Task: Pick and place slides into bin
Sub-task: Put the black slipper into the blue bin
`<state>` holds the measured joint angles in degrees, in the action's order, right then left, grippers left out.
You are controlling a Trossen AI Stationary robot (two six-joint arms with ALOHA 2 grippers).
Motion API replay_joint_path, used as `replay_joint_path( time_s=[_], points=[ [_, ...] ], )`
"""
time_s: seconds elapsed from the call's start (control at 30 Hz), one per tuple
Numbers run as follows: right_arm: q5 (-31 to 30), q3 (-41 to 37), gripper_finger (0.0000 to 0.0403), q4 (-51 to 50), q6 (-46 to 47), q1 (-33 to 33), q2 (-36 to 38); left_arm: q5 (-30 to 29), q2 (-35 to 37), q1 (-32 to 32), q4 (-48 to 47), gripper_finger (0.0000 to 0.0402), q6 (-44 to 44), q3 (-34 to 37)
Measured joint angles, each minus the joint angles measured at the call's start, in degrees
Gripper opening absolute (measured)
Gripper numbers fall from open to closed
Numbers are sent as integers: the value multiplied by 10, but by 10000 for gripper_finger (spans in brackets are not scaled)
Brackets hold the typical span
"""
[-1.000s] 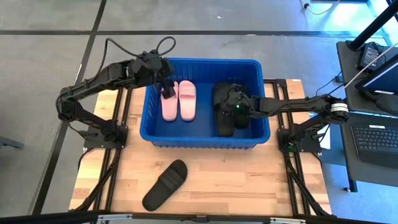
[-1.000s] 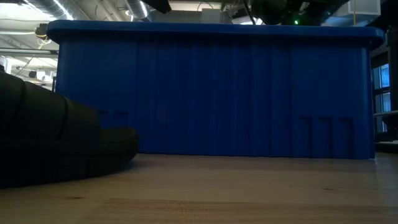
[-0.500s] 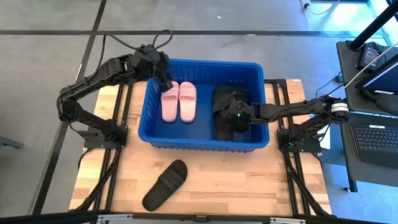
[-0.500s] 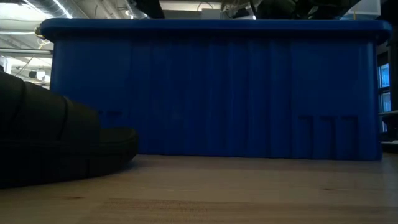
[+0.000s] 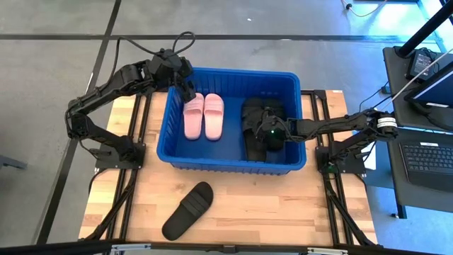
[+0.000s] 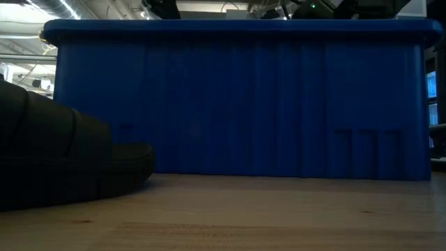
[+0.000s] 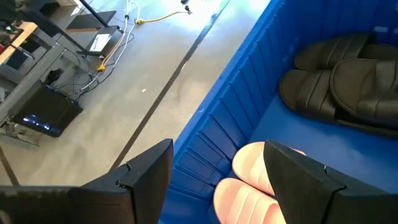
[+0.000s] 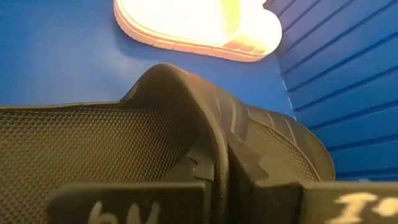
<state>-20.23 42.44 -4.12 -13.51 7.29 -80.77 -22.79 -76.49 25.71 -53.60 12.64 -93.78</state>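
High view, bin: held pink slides and black slides.
Right gripper: clamped on a black strap.
Left gripper: fingers apart, at bin's 10 o'clock.
Loose black slide: on table, bin's 7 o'clock.

five slides in bin | one slide before bin

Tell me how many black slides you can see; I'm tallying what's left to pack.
4 clearly visible: one lies on the table in front of the bin, the black slide; three black slides sit in the bin's right half, where the right gripper may hide another.
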Motion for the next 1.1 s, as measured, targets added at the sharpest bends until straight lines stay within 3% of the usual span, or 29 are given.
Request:
replay_joint_path(
  time_s=[0.47, 0.87, 1.1],
  points=[
    [4, -12, 114, 13, -52, 0, -1, 0, 0, 0, 0, 246, 0, 0],
    [2, -10, 251, 9, -51, 0, -2, 0, 0, 0, 0, 246, 13, 0],
    [2, 23, 278, -31, -66, 0, -2, 0, 0, 0, 1, 246, 15, 0]
  ],
)
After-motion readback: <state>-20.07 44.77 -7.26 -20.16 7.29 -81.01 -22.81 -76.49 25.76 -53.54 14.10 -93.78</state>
